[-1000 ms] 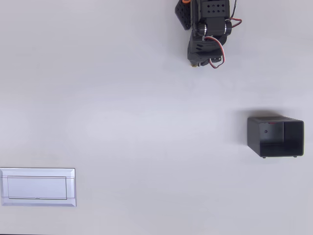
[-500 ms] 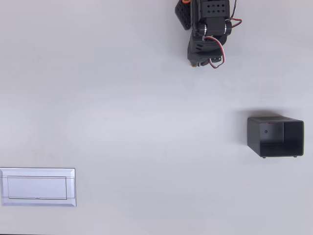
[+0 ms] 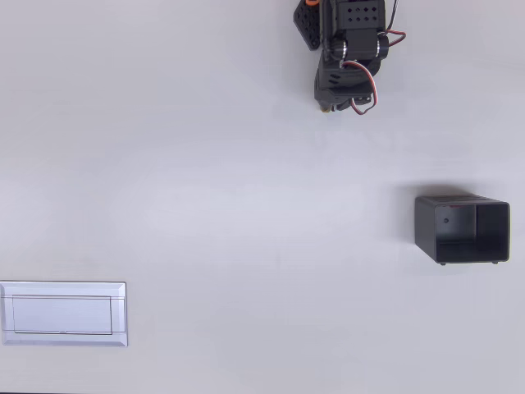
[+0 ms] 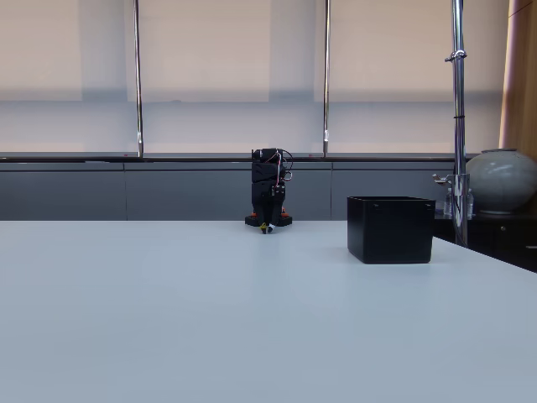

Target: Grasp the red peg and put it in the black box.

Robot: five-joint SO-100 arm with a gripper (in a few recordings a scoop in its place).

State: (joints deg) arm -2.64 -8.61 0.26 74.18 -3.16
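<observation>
Nothing moved since earlier frames, arm (image 3: 349,57) folded at table's (image 3: 246,205) top edge, gripper (image 3: 326,105) state unclear, black box (image 3: 462,229) right, white tray (image 3: 63,313) lower left.

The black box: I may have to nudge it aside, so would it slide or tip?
The black box looks hollow and thin-walled, so probably light. It sits broad and low on the smooth table, so it would likely slide rather than tip.
</observation>
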